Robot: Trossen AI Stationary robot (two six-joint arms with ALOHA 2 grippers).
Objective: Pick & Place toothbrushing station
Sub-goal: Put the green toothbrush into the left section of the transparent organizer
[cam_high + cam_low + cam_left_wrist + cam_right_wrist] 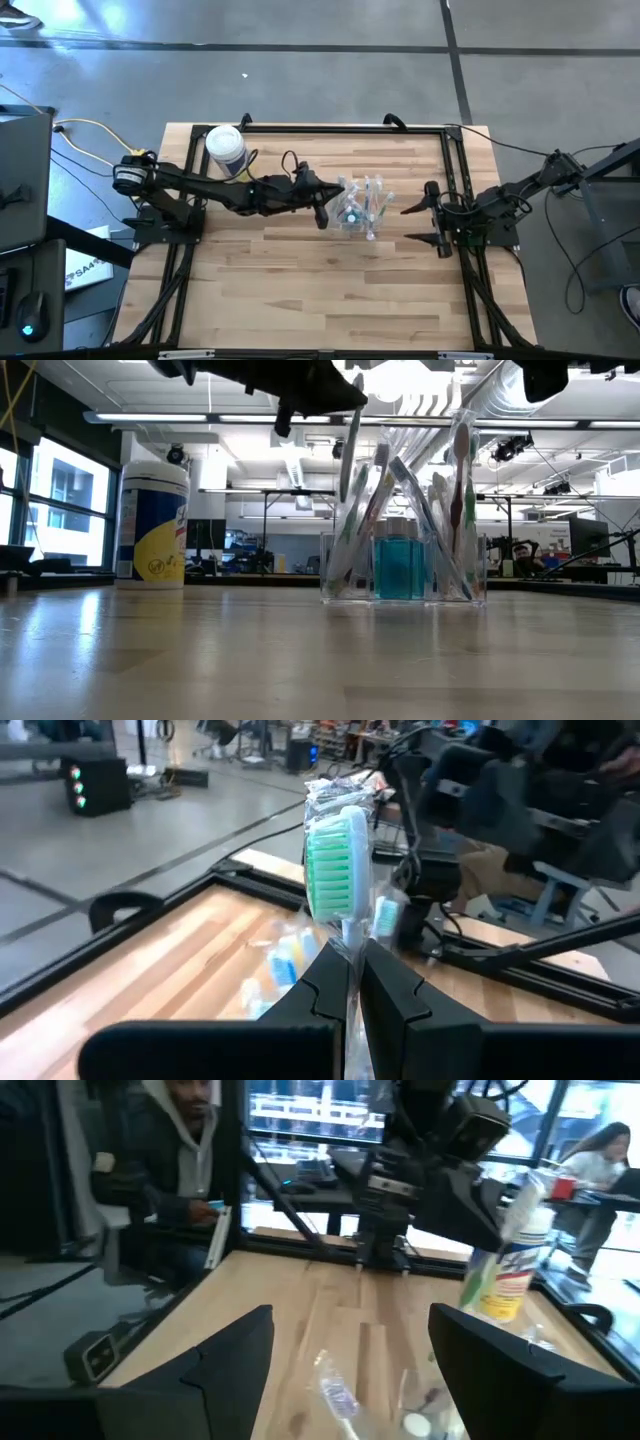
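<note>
The toothbrushing station [360, 208] is a clear boxy holder standing on its base at the table's middle. It holds a blue bottle [400, 565] and several wrapped toothbrushes standing on end. My left gripper [324, 206] reaches in from the left, just left of the holder and above its rim [318, 392]. It is shut on a wrapped toothbrush with green bristles [334, 860]. My right gripper [432, 212] is open and empty to the right of the holder, its fingers wide apart in the right wrist view [350, 1355]. My left gripper pinches the green-bristled toothbrush, in its clear wrapper, by the neck just below the head [349, 942] between its two fingers [318, 992]. The fingers come from the table's left and lie across it. The toothbrush stands nearly upright, and its shaft [349, 470] runs down into the holder's left end.
A white cylindrical tub with a yellow label [225, 148] stands at the far left of the table, behind my left arm; it also shows in the low view [152, 525]. A black frame [455, 170] borders the table. A person [175, 1170] sits beyond the table.
</note>
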